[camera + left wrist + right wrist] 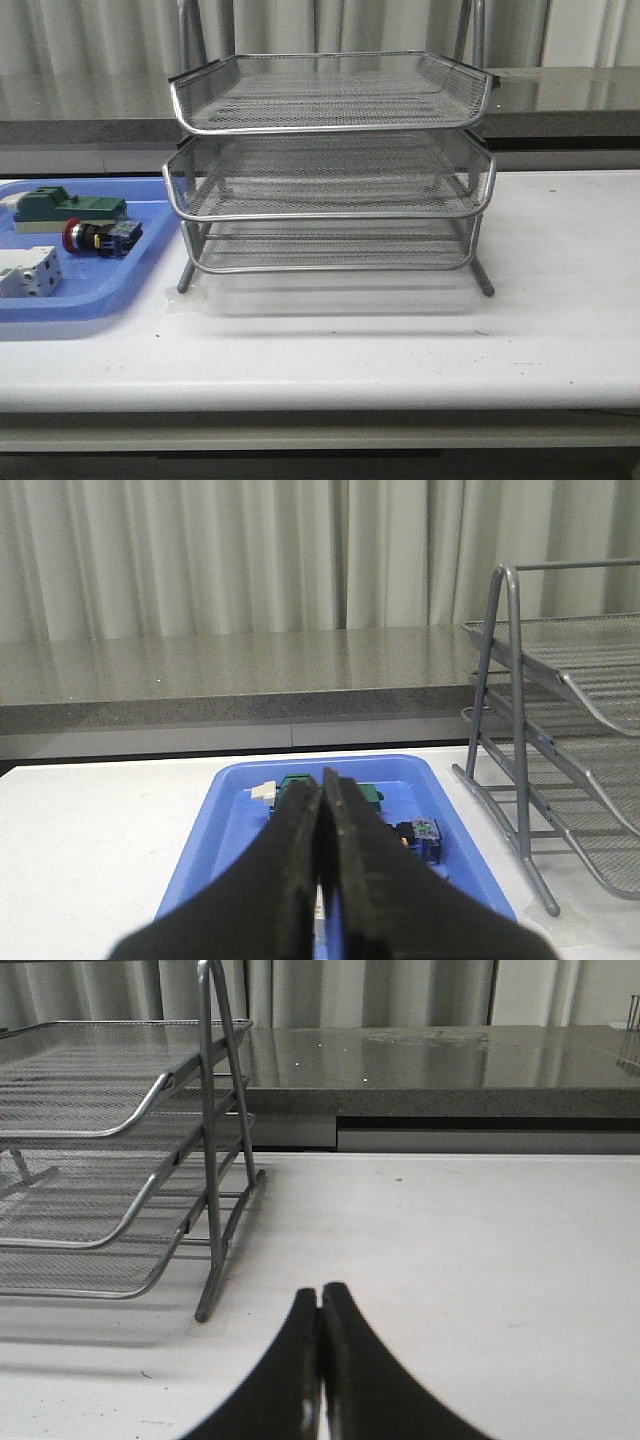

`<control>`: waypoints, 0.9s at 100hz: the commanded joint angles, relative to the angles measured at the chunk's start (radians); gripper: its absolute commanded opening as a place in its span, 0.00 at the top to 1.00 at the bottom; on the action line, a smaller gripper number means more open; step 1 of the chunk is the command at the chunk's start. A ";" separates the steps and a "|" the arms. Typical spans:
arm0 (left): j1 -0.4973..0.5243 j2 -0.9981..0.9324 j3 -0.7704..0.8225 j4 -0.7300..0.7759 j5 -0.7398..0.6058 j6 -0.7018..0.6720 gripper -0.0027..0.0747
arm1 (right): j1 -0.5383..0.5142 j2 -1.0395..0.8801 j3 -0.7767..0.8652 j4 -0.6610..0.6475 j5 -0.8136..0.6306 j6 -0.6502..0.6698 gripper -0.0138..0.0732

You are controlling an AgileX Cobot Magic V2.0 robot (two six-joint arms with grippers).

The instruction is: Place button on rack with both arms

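The button [100,237] lies on its side in the blue tray [120,290] at the left of the table, red head to the left and blue block to the right. Its blue rear block shows in the left wrist view [424,838]. The three-tier wire rack [330,170] stands mid-table; it also shows in the left wrist view [570,740] and the right wrist view [120,1160]. My left gripper [324,780] is shut and empty, above the tray's near side. My right gripper [320,1295] is shut and empty over the table, beside the rack's leg. Neither arm shows in the front view.
In the blue tray [240,820] also lie a green rectangular block [68,208] behind the button and a white boxy component [28,272] in front of it. A grey counter ledge [560,100] runs behind the white table [400,350].
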 commanded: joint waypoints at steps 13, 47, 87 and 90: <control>-0.001 -0.030 0.033 0.000 -0.074 -0.007 0.99 | -0.004 -0.017 0.001 -0.010 -0.090 0.002 0.92; -0.001 -0.030 0.033 0.000 -0.074 -0.007 0.99 | -0.004 -0.017 0.001 -0.010 -0.090 0.002 0.92; -0.001 -0.030 0.033 0.000 -0.074 -0.007 0.99 | -0.004 -0.017 0.001 -0.010 -0.156 0.002 0.92; -0.001 -0.030 0.033 0.000 -0.074 -0.007 0.99 | -0.004 -0.017 0.001 -0.010 -0.165 0.002 0.92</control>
